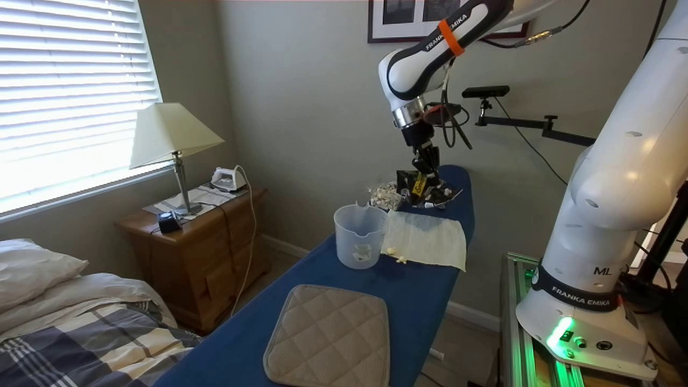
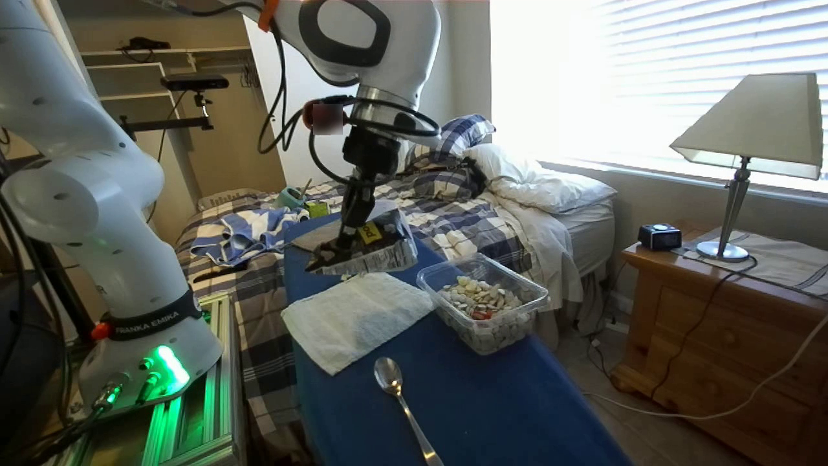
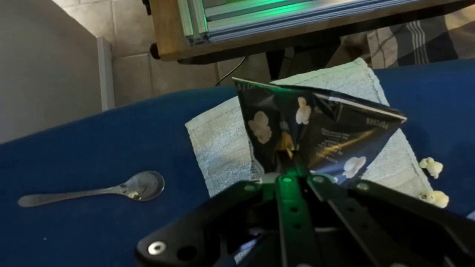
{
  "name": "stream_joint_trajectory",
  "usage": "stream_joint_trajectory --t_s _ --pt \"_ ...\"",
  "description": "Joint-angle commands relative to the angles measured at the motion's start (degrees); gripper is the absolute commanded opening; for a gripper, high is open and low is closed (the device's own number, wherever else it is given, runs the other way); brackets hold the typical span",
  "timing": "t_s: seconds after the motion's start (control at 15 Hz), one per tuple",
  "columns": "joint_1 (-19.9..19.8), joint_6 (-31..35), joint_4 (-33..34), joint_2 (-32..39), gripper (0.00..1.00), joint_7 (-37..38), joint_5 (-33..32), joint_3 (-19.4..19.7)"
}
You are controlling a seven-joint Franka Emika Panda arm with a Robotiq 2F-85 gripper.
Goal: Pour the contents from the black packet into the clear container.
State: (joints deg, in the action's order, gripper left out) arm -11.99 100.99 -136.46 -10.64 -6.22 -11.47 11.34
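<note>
The black packet [image 1: 407, 183], crinkly with a yellow patch and popcorn pictures, is pinched in my gripper [image 1: 428, 167]. In an exterior view the packet [image 2: 391, 243] hangs tilted above the white cloth, with my gripper [image 2: 347, 238] coming down on it from above. In the wrist view the fingers [image 3: 293, 159] are shut on the packet's middle [image 3: 334, 137], and its long straight edge points away from them. The clear container [image 1: 357, 244], a see-through cup with a cut-out rim, stands upright on the blue board, apart from the packet. It is mostly hidden behind the packet in the opposite exterior view.
A clear rectangular tub [image 2: 498, 333] of small pale pieces sits beside the white cloth [image 2: 356, 317]. A metal spoon [image 2: 391, 378] lies nearby. Loose popcorn pieces [image 3: 432, 167] lie by the cloth. A grey quilted pad [image 1: 330, 333] lies on the blue ironing board [image 1: 242, 333].
</note>
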Motion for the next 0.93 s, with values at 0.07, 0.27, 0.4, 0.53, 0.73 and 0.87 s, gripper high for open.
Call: stream_joint_trajectory --t_s 0.07,0.27,0.4,0.53,0.73,0.87 --pt "0.51 7.42 -5.6 -3.56 0.0 -7.44 -2.1 0.54" --pt "0.63 11.47 -7.83 -4.3 0.0 -10.17 -1.21 0.65" --pt "0.69 13.59 -9.12 -4.6 0.0 -11.83 -1.31 0.7" --pt "0.57 15.57 -10.11 -4.6 0.0 -12.89 -1.68 0.78" --pt "0.47 18.08 -11.38 -4.42 0.0 -13.65 -1.42 0.93" --pt "0.42 19.68 -12.16 -4.1 0.05 -13.39 -1.3 0.95"
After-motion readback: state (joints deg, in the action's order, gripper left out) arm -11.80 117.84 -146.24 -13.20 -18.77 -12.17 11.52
